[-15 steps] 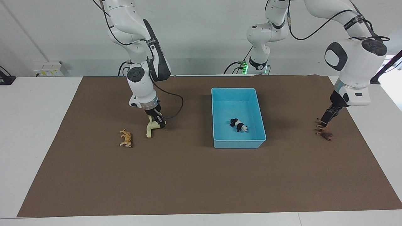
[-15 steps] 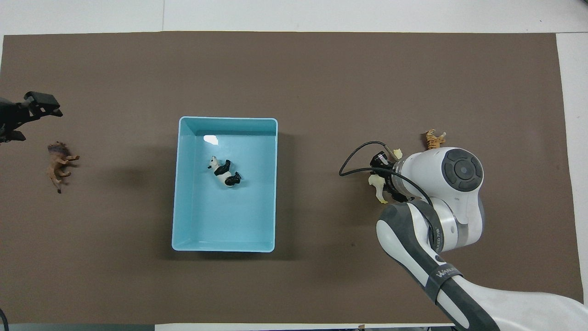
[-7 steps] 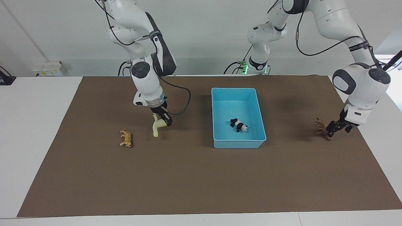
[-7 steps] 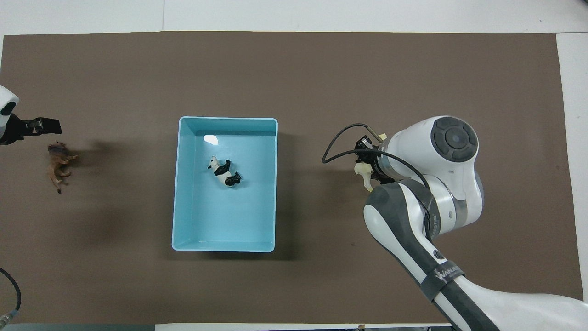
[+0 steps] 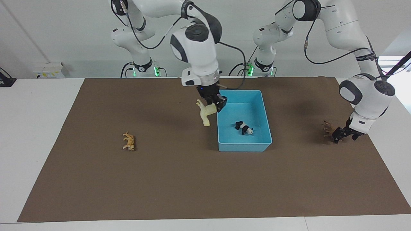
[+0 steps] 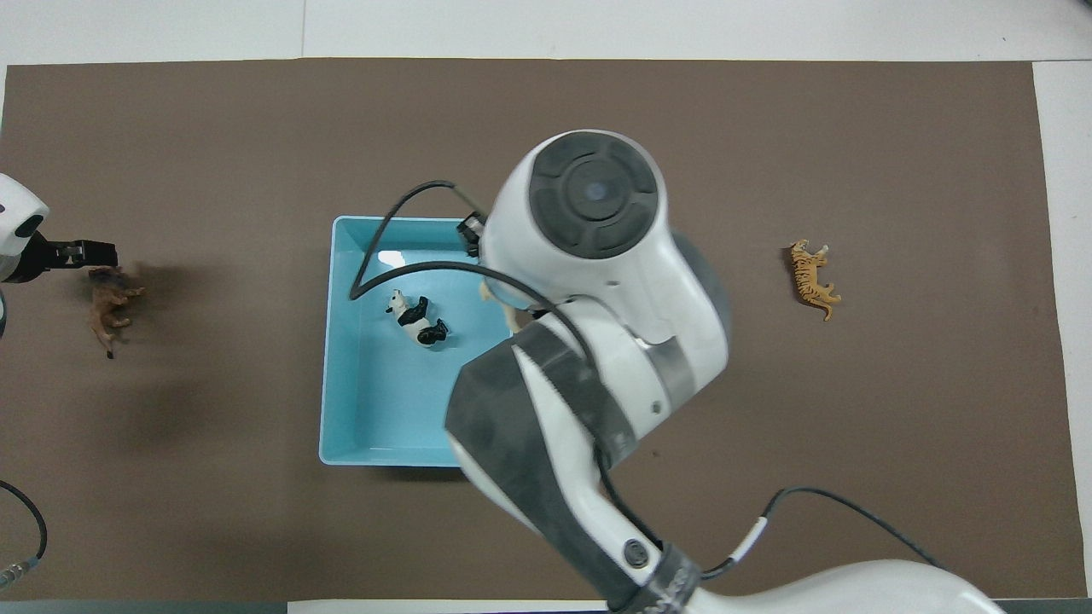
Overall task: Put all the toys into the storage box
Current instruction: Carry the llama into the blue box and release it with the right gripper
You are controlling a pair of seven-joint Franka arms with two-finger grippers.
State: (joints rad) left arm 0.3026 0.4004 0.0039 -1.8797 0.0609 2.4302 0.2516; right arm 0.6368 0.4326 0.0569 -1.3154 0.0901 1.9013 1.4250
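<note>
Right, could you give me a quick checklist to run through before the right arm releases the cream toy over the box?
1. Right gripper holds the cream toy: ok.
2. Toy fully over the storage box: not ok, it hangs at the rim toward the right arm's end.
3. Toy raised above the rim: ok.
4. Room left in the box beside the panda: ok.
5. Left gripper away from the box, open, low by the lion: ok.
6. Tiger out of the way on the mat: ok.

No lettering can be read anywhere; a dark band on the left arm (image 5: 364, 53) may carry print, too small to make out
</note>
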